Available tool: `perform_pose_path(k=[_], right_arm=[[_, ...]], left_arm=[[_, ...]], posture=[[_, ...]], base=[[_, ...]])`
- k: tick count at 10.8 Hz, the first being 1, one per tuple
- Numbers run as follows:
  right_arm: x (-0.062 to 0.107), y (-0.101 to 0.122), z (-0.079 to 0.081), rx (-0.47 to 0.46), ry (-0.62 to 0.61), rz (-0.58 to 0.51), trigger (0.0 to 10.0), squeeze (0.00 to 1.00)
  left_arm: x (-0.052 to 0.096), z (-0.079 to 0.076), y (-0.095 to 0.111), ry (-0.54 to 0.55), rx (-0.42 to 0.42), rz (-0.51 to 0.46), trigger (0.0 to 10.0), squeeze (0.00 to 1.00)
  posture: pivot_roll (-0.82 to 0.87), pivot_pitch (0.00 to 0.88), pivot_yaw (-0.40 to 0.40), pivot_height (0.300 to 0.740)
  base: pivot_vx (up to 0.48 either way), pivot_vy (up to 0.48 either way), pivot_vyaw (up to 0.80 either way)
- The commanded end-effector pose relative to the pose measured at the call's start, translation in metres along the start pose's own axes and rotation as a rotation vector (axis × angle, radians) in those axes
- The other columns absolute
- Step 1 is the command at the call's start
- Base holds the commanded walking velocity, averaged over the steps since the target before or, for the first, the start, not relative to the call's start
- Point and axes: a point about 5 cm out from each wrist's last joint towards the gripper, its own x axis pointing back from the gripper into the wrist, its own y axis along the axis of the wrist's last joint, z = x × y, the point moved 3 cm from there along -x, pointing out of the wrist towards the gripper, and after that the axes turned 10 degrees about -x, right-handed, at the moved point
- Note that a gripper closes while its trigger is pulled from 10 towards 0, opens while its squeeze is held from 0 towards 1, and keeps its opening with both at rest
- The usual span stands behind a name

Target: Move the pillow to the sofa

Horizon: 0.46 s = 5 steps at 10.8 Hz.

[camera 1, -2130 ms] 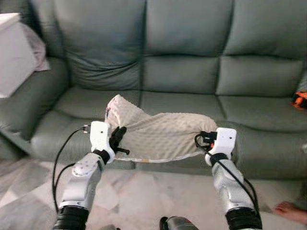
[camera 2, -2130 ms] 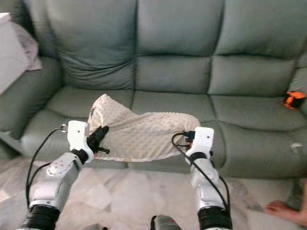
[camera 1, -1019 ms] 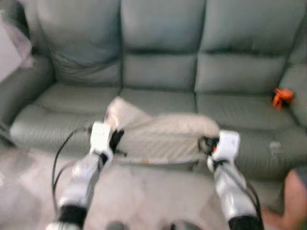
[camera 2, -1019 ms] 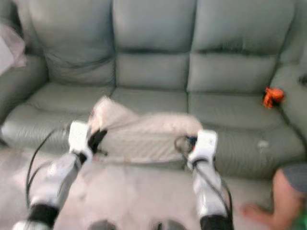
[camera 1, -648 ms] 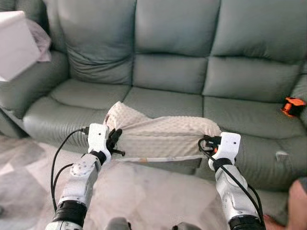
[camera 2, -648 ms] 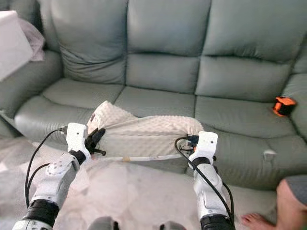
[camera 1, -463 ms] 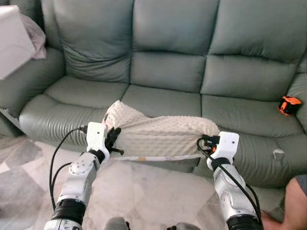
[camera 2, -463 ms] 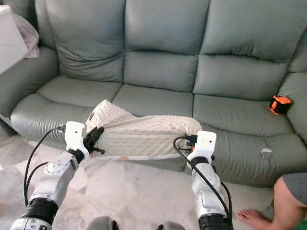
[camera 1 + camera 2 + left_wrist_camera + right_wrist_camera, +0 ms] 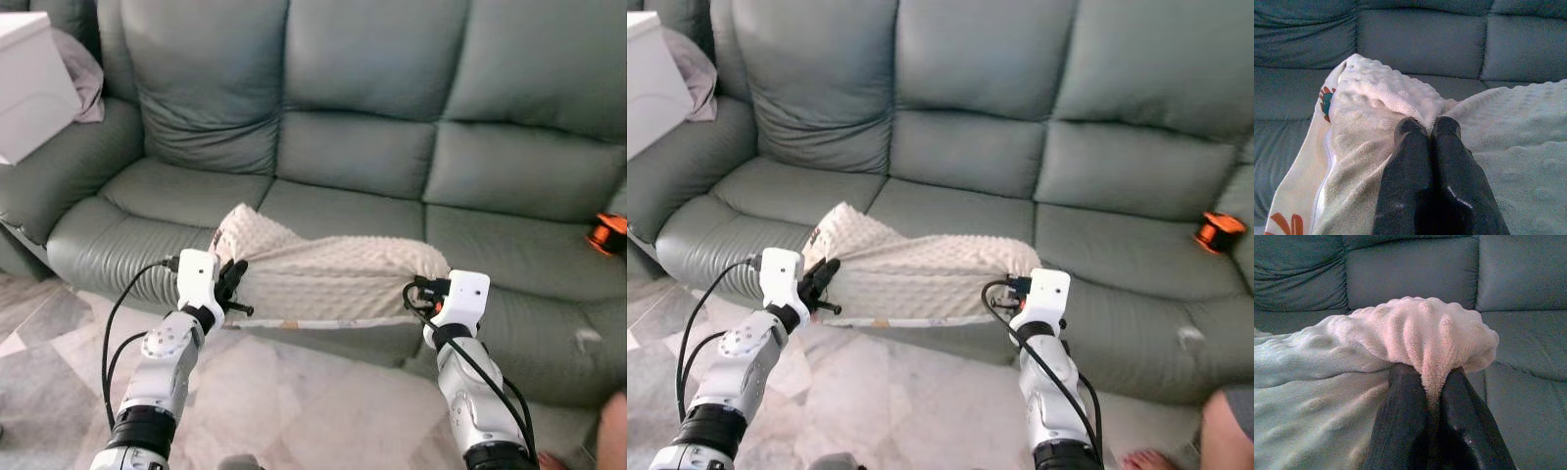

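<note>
A cream, bumpy-textured pillow (image 9: 328,279) hangs stretched between my two grippers, just in front of the grey-green leather sofa (image 9: 372,157) and level with its seat edge. My left gripper (image 9: 233,279) is shut on the pillow's left corner (image 9: 1376,100), where a zip seam and an orange print show. My right gripper (image 9: 423,292) is shut on the bunched right corner (image 9: 1435,340), with the fabric pinched between its black fingers (image 9: 1403,396).
A white box (image 9: 29,83) and a pinkish cloth (image 9: 88,83) rest on the sofa's left armrest. An orange object (image 9: 607,233) lies on the right seat. A person's bare leg (image 9: 1225,426) is at the lower right. Marble floor (image 9: 294,392) lies below.
The camera has shifted slightly, so the sofa sits a little further right and lower in view. The pillow stays held between both grippers as before.
</note>
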Motion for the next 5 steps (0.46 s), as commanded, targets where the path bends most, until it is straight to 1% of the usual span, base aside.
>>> perform_pose_path(k=[1,5], right_arm=[[-0.0017,0.0099,0.0023,0.002,0.0,-0.033,10.0,0.0],[-0.001,0.0077,0.002,0.008,-0.003,-0.021,10.0,0.0]], left_arm=[[-0.002,0.0053,0.0093,0.01,-0.014,-0.038,10.0,0.0],[-0.0024,0.0026,0.0084,0.002,-0.023,-0.036,10.0,0.0]], posture=[[-0.04,0.0,0.029,0.74],[-0.05,0.0,0.029,0.74]], base=[[0.48,0.0,0.0],[0.48,0.0,0.0]])
